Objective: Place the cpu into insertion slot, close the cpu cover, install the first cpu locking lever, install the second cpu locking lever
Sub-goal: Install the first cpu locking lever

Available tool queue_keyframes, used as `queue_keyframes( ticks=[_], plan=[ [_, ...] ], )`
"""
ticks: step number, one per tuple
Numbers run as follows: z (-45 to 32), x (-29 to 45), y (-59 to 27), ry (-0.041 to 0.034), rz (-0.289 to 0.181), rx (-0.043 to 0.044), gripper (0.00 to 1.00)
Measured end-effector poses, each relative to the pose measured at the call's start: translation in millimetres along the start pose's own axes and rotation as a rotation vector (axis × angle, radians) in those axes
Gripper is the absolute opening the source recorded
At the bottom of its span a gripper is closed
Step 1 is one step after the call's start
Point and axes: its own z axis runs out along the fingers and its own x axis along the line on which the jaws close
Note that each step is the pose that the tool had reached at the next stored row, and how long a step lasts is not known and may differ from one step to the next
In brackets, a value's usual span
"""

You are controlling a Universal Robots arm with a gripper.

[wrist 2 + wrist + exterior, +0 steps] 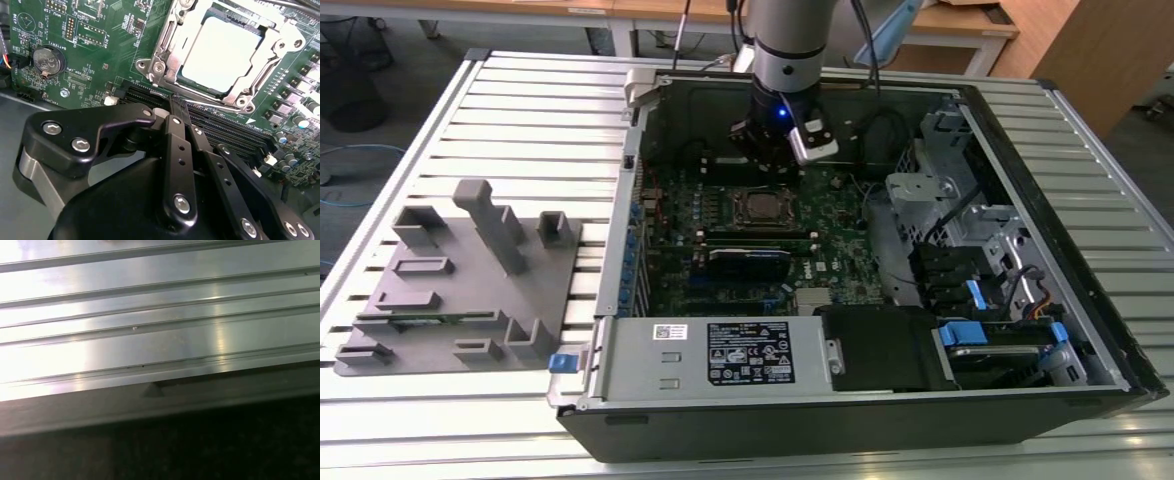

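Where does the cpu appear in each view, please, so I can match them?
Exterior view: the cpu sits mid-board inside the open case.
Second wrist view: the cpu lies framed by the cpu cover.
First wrist view: ribbed metal table.
Shared landmark: long black slots beside it.

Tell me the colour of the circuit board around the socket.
The circuit board is green, clearest in the second wrist view.

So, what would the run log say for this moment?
cpu: seated | cover: down over cpu | end effector: shut, at cover's edge
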Motion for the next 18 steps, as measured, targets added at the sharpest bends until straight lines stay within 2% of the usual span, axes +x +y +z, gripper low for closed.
queue_keyframes(
  ticks=[4,10,11,13,14,18],
  plan=[
    [0.0,1.4,-0.2,-0.0109,-0.001,-0.003,0.1],
    [0.0,1.8,-0.3,-0.0117,-0.001,-0.004,0.1],
    [-0.1,1.9,-0.4,-0.0138,-0.001,-0.0054,0.1],
    [0.0,2.2,-0.4,-0.0231,-0.001,-0.0236,0.1],
    [-0.1,2.2,-0.3,-0.025,-0.001,-0.027,0.1],
    [-0.1,2.9,-0.4,-0.0277,-0.001,-0.0279,0.1]
  ],
)
